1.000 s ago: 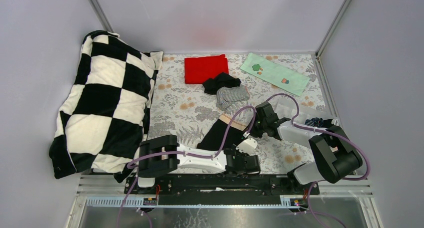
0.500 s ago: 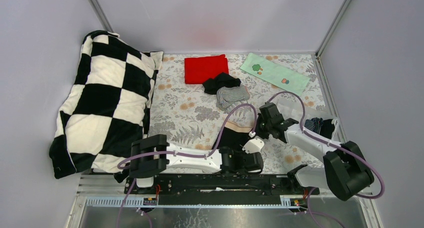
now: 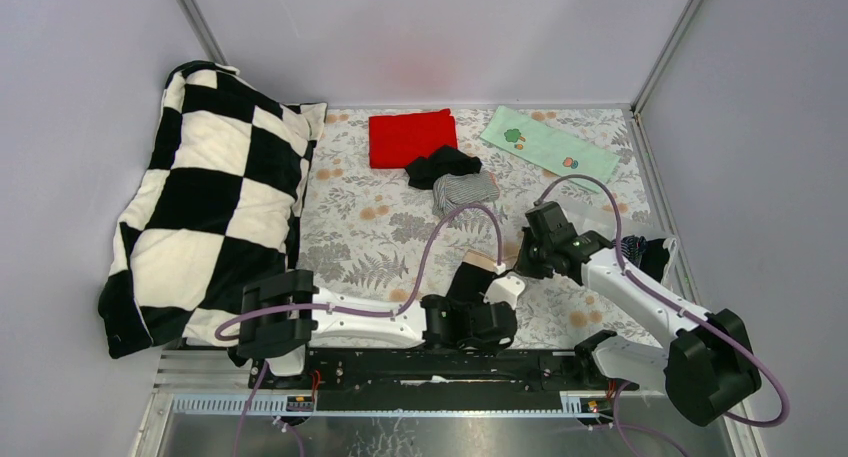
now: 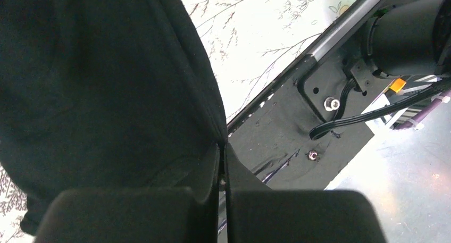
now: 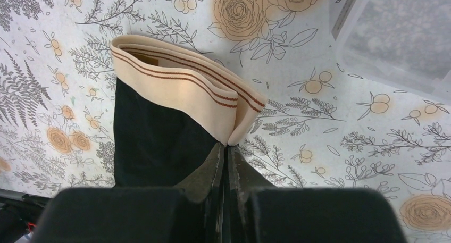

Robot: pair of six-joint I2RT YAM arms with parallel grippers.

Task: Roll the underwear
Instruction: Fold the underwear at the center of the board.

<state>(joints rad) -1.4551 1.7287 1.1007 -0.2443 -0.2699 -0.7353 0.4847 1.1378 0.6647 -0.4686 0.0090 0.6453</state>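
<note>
A black underwear piece (image 3: 464, 280) with a beige, brown-striped waistband (image 5: 181, 81) lies on the floral sheet near the front edge. My left gripper (image 3: 480, 302) is shut on the edge of its black body (image 4: 106, 94), which fills the left of the left wrist view. Pinching the folded corner of the waistband, my right gripper (image 3: 516, 268) is shut too; its tips (image 5: 228, 145) meet the beige band. More underwear, one black (image 3: 442, 164) and one grey pinstriped (image 3: 466, 191), lies heaped farther back.
A red cloth (image 3: 412, 136) and a pale green printed cloth (image 3: 548, 146) lie at the back. A black-and-white checkered pillow (image 3: 210, 197) fills the left side. A clear bin (image 3: 600, 220) with dark clothes (image 3: 640, 247) stands at the right. The black base rail (image 4: 298, 142) runs along the front.
Both grippers have closed fully on the underwear. The left arm has drawn back toward the front edge, the right gripper has shifted right, and the black cloth is still held between them.
</note>
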